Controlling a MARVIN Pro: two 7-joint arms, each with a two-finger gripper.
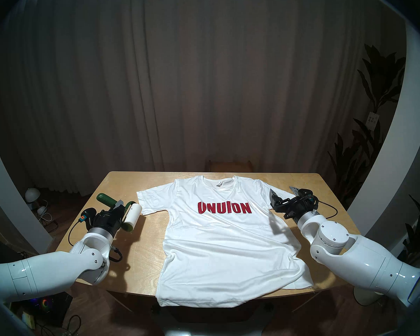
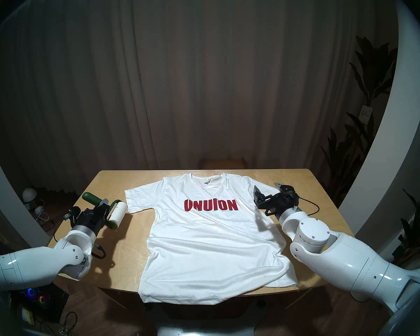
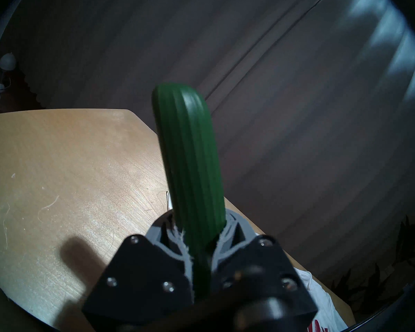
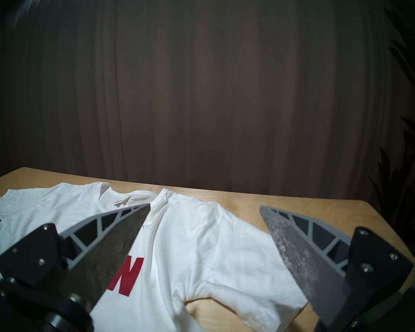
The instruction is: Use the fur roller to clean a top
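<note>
Fur roller [image 1: 129, 213] sits pinched by its green handle in my left fingers [image 1: 118, 208], white roll beside the top's [image 1: 218, 233] sleeve, ready to sweep; my right fingers [image 1: 283, 195] hover spread over the other sleeve on the bench [image 1: 141, 260], perhaps to pin it.

Open surface beside each hand.
Bare surface [image 1: 141, 250] lies between the left hand [image 1: 118, 207] and the top [image 1: 223, 243]; nothing stands ahead of the right hand [image 1: 283, 193].
</note>
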